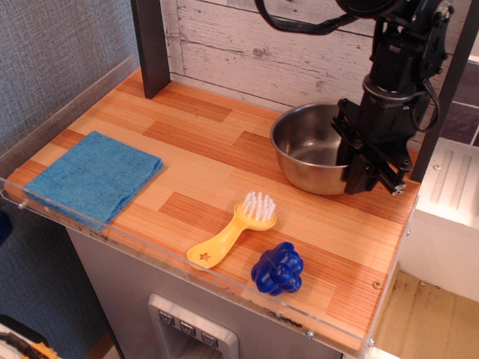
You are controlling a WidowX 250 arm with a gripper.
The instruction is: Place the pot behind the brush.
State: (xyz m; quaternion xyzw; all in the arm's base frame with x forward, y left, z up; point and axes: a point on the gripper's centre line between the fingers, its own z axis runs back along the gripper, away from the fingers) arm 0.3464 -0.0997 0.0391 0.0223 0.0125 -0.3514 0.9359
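though the pot (310, 148) sits on the desk (224, 161) behind and right of the brush (233, 230), the end effector (361, 161) is clamped on its right rim, the best hold on stiff, light, probably slippery steel.

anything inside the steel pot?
The round shiny steel pot shows only bare metal inside; the black tool grips its right rim and covers that part of the interior.
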